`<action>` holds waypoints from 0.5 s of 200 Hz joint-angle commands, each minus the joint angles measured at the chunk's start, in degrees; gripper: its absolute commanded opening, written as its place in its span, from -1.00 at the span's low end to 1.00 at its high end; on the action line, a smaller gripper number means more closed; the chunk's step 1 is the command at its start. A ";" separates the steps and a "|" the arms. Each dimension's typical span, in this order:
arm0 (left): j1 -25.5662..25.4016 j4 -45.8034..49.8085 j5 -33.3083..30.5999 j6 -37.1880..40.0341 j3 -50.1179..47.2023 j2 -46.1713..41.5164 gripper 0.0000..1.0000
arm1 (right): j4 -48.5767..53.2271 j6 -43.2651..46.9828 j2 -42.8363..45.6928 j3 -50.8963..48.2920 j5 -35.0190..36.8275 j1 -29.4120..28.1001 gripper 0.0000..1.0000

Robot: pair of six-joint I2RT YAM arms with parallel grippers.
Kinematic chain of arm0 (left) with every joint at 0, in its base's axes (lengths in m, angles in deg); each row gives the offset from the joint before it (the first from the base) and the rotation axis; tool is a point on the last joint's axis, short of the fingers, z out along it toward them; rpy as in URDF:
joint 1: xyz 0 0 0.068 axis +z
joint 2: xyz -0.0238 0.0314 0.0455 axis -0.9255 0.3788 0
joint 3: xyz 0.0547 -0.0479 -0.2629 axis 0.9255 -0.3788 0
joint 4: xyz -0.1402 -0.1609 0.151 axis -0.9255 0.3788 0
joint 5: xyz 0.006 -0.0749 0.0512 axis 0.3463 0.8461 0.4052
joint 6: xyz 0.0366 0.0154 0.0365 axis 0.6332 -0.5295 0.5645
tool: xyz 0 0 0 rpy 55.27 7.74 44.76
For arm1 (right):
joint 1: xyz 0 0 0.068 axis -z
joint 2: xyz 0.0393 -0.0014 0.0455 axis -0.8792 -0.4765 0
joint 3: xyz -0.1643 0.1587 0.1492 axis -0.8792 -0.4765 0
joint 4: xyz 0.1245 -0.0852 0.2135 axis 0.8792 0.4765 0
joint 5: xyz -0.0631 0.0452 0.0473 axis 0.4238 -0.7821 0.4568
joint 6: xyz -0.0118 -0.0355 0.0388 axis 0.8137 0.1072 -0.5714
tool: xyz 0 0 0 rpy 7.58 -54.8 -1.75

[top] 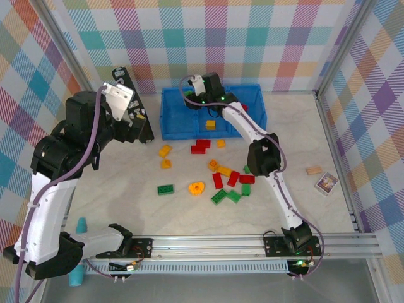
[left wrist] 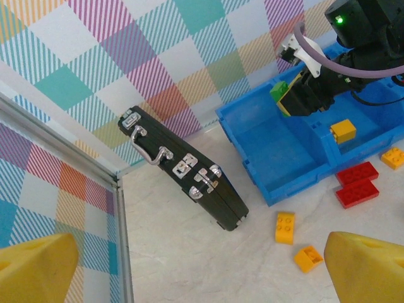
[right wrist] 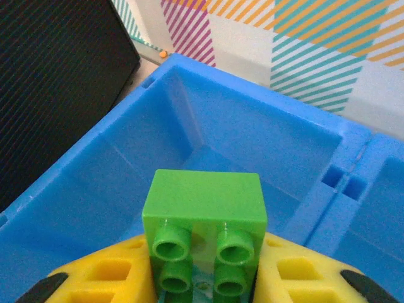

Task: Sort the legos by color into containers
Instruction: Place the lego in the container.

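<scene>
My right gripper (right wrist: pixel 203 281) is shut on a green lego (right wrist: pixel 203 208), its studs towards the camera, above the left compartment of the blue bin (right wrist: pixel 252 136). From above, that gripper (top: pixel 197 96) hangs over the bin (top: pixel 173 121). A yellow lego (top: pixel 209 125) lies in the middle compartment. Red, green and yellow legos are scattered on the table in front of the bin, with an orange ring (top: pixel 196 187) and a green brick (top: pixel 165 189) nearest me. My left gripper (left wrist: pixel 202 278) is open and high over bare table, with two yellow bricks (left wrist: pixel 285 226) to its right.
A black case with metal clasps (left wrist: pixel 183 167) stands just left of the bin, close to the left arm (top: pixel 95 120). A small wooden block (top: pixel 314 170) and a card box (top: pixel 326 183) lie at the right. Metal frame rails line the table's sides.
</scene>
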 commanded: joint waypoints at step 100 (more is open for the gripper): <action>-0.66 1.00 -0.87 0.15 1.00 0.89 1.00 | -1.13 0.19 -2.63 1.16 -2.95 -0.76 0.09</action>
